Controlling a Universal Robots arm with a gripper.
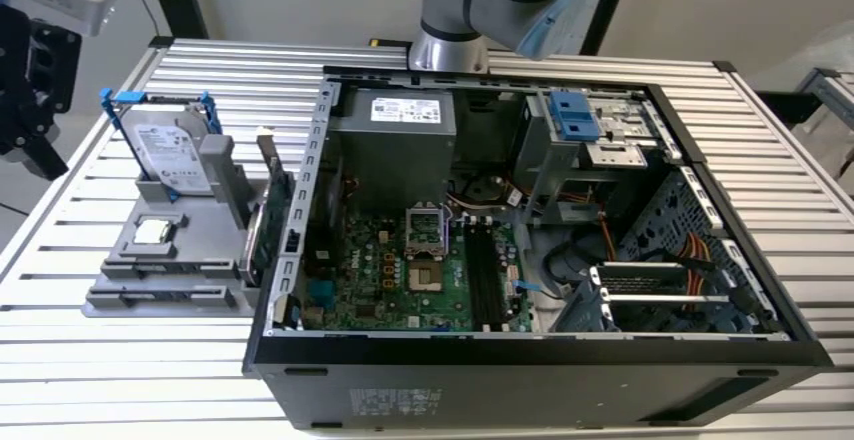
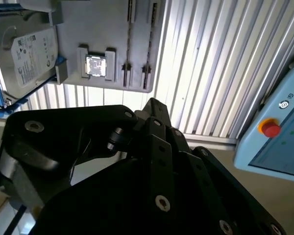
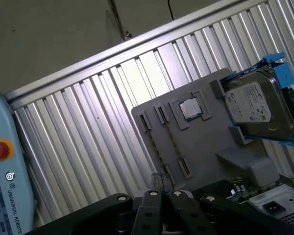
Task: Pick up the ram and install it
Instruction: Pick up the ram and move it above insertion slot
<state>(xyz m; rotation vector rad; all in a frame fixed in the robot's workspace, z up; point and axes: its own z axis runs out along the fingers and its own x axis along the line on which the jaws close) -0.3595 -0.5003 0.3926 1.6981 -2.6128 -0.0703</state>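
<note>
The ram stands on edge in the grey parts holder. My gripper (image 1: 40, 155) hangs off the table's edge at the exterior view's far left, well apart from the open computer case (image 1: 534, 355). In the first wrist view its black fingers (image 3: 157, 180) meet in a narrow tip with nothing between them. Below them lies the grey parts holder (image 3: 206, 147), whose two long narrow grooves (image 3: 174, 142) hold the ram sticks. The black memory slots (image 1: 483, 278) run along the motherboard (image 1: 387, 270) inside the case.
On the holder (image 1: 160, 295) stand a silver hard drive in a blue frame (image 1: 167, 150), a processor chip (image 1: 156, 230) and a green card with a metal bracket (image 1: 271, 215). A pale blue pendant with a red button (image 2: 270, 128) lies beyond the slatted table's edge (image 3: 88, 63).
</note>
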